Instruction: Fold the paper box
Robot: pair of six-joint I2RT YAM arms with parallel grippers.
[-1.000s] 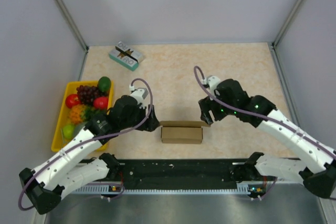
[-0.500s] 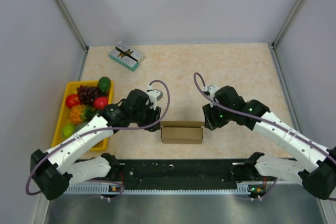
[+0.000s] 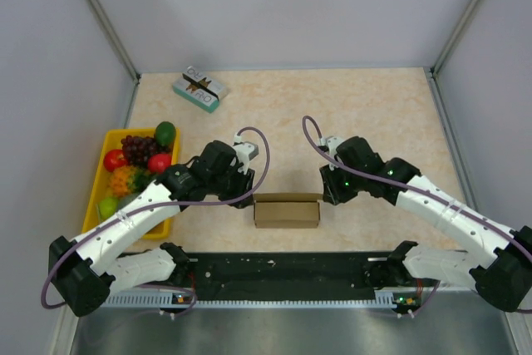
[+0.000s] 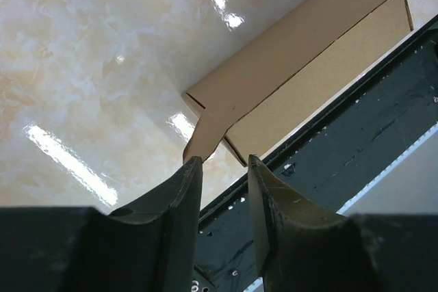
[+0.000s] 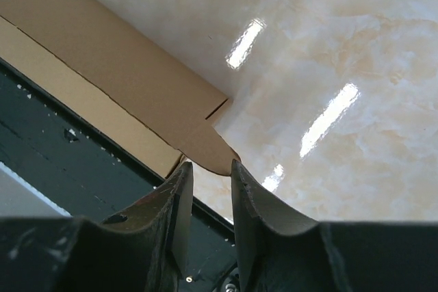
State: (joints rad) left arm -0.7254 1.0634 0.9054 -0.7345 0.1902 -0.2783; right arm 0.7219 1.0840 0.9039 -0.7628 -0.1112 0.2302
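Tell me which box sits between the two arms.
The plain brown paper box, at the near edge; the teal-and-white printed box lies alone at the far left.

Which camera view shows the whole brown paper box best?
The top view: the paper box shows at full length. The left wrist view shows one end with its tab, the far end cut off; the right wrist view shows the other end.

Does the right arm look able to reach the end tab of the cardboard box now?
Probably yes: the tab of the cardboard box lies right at the right fingers, and nothing stands between them.
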